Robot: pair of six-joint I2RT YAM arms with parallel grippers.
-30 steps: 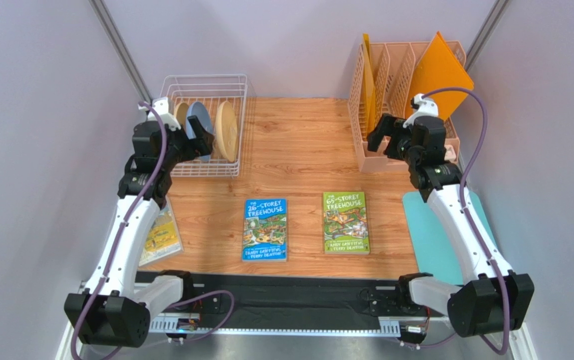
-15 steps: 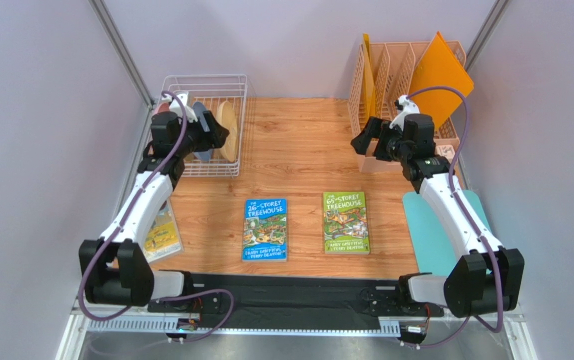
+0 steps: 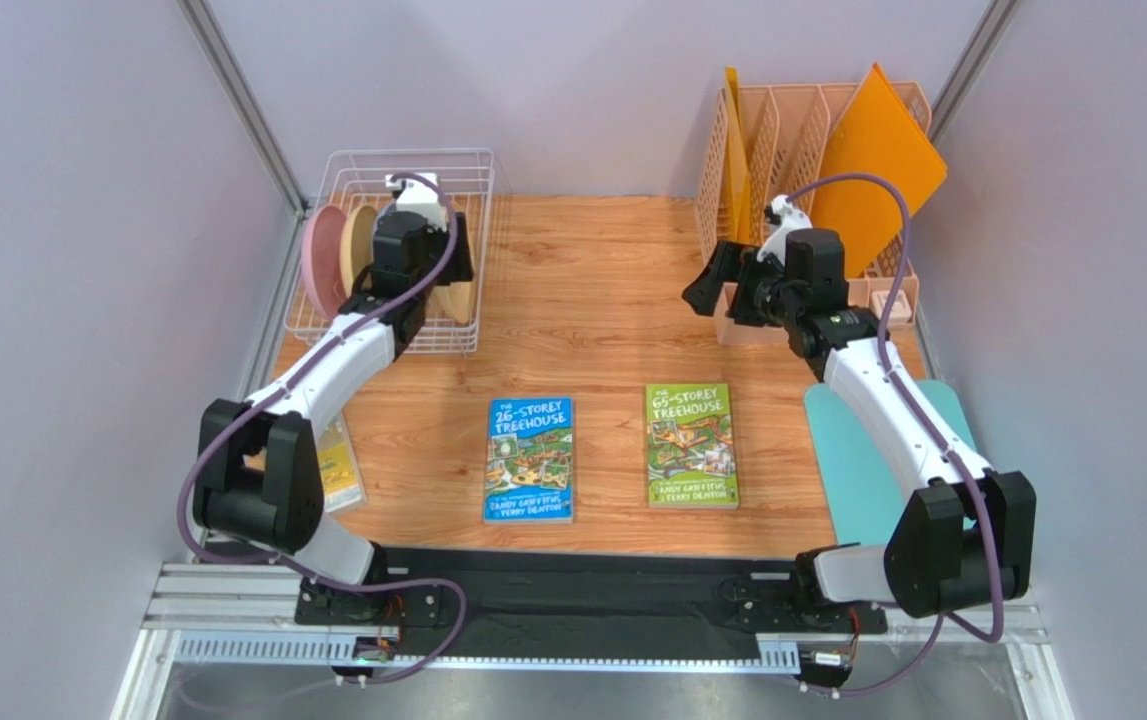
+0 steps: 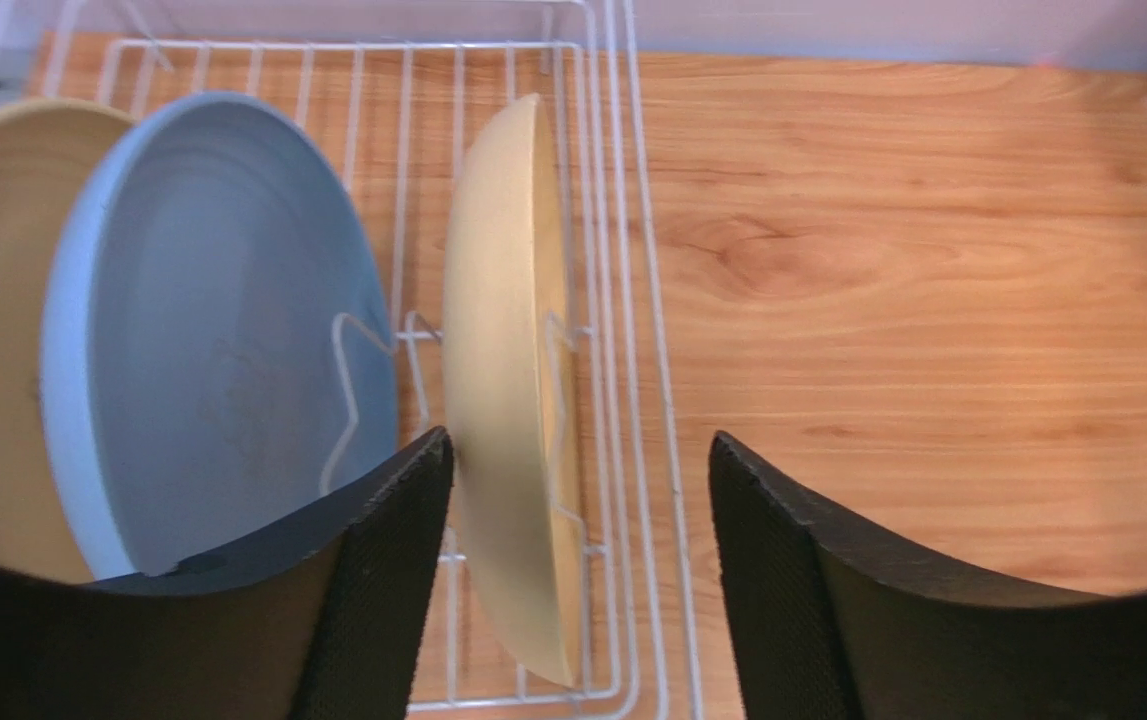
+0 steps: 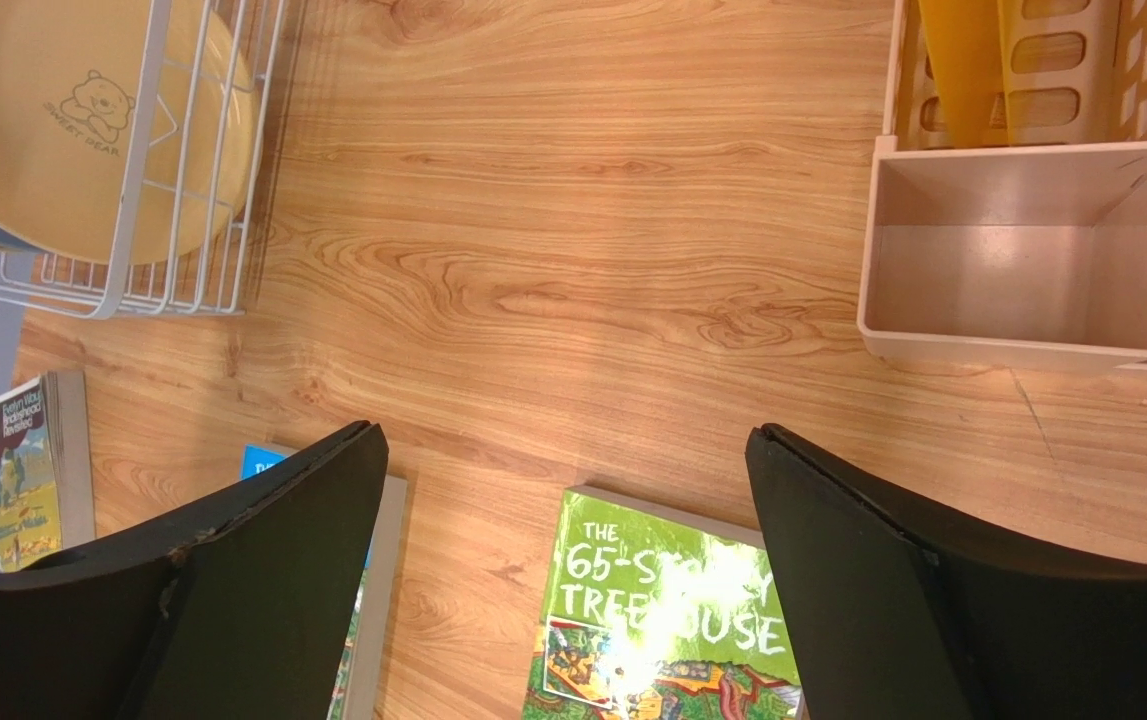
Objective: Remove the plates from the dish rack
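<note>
The white wire dish rack point(image 3: 470, 177) stands at the back left. In it stand a pink plate point(image 3: 327, 258), a tan plate point(image 3: 360, 240) and, at the right end, another tan plate point(image 3: 456, 300). The light blue plate point(image 4: 219, 330) shows in the left wrist view, next to the right tan plate point(image 4: 504, 375). My left gripper point(image 3: 422, 285) is open over the rack. Its fingers straddle the right tan plate's rim without touching it point(image 4: 579, 450). My right gripper point(image 3: 702, 285) is open and empty above the table, behind the green book point(image 5: 564, 443).
A peach slotted organizer point(image 3: 812, 165) with orange folders stands at the back right. A blue book point(image 3: 530, 458) and a green book point(image 3: 690, 444) lie mid-table. A teal mat point(image 3: 865, 465) lies at the right and a small book point(image 3: 321, 468) at the left edge.
My left gripper has moved right and deeper over the rack, uncovering the pink plate and reaching the right tan plate. My right gripper has swung left, away from the organizer.
</note>
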